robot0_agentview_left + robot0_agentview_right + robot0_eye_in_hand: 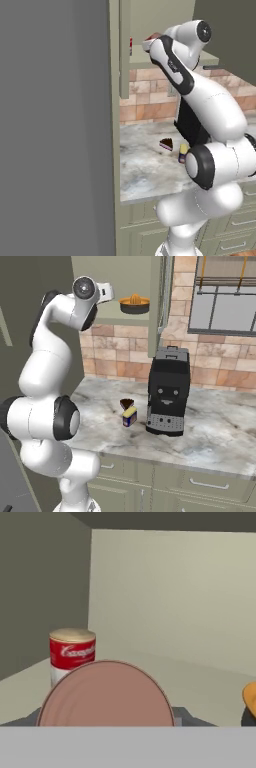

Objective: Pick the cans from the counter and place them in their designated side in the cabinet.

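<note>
The end effector [106,724] grips a can [106,694] end-on at the hand view's bottom centre, inside the cabinet [170,597], with a red soup can [72,654] upright beyond it, upper left.

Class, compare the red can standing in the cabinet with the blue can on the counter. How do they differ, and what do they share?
Colour: the red can has a red and white label and a pale top; the blue can is dark blue with a yellow top.
Place: the red can stands on the cabinet shelf; the blue can sits on the counter beside the cake slice.
Both are small cans.
</note>
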